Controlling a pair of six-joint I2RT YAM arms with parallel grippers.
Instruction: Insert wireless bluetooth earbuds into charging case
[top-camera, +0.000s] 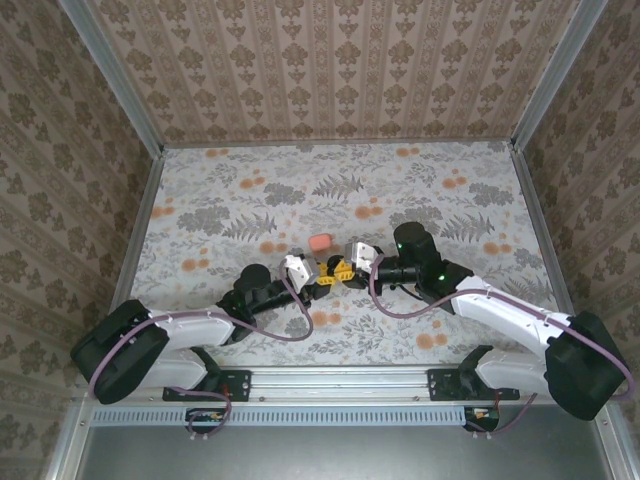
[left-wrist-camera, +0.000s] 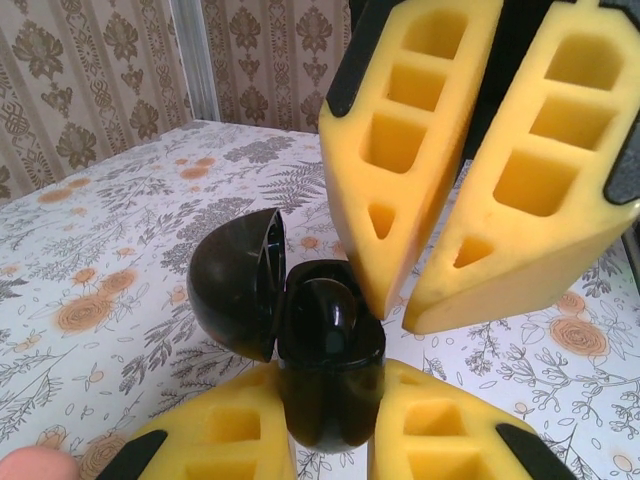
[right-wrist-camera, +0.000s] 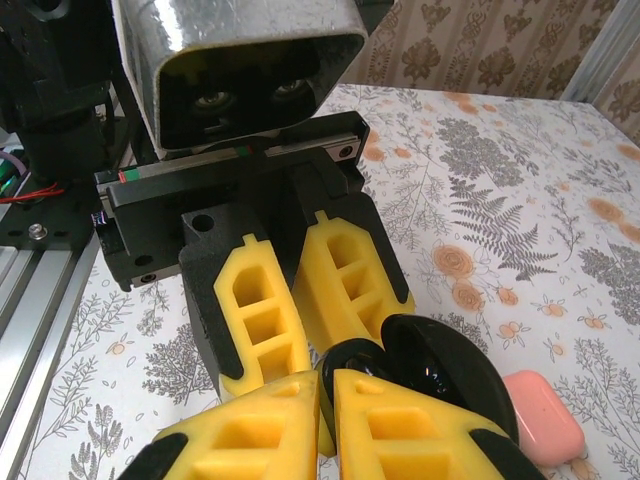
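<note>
Left pincer (left-wrist-camera: 332, 395) clamped on the black case (left-wrist-camera: 335, 345), lid (left-wrist-camera: 235, 285) swung open sideways. Right pincer (left-wrist-camera: 400, 312) has its fingers pressed together, head-on to the left one, tips right at the case's open well. Glossy black rounded piece (left-wrist-camera: 328, 305) sits in the well just beside those tips; can't tell if it's an earbud. Pink case (right-wrist-camera: 545, 415) lies on the table (right-wrist-camera: 520, 200), near both pincers, untouched.

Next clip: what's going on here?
The left pincer is shut on the body of a black charging case, its lid swung open to one side. The right pincer, also shut, points its tips at the case's open cavity; whether they pinch an earbud I cannot tell. A pink case lies on the table nearby.
</note>
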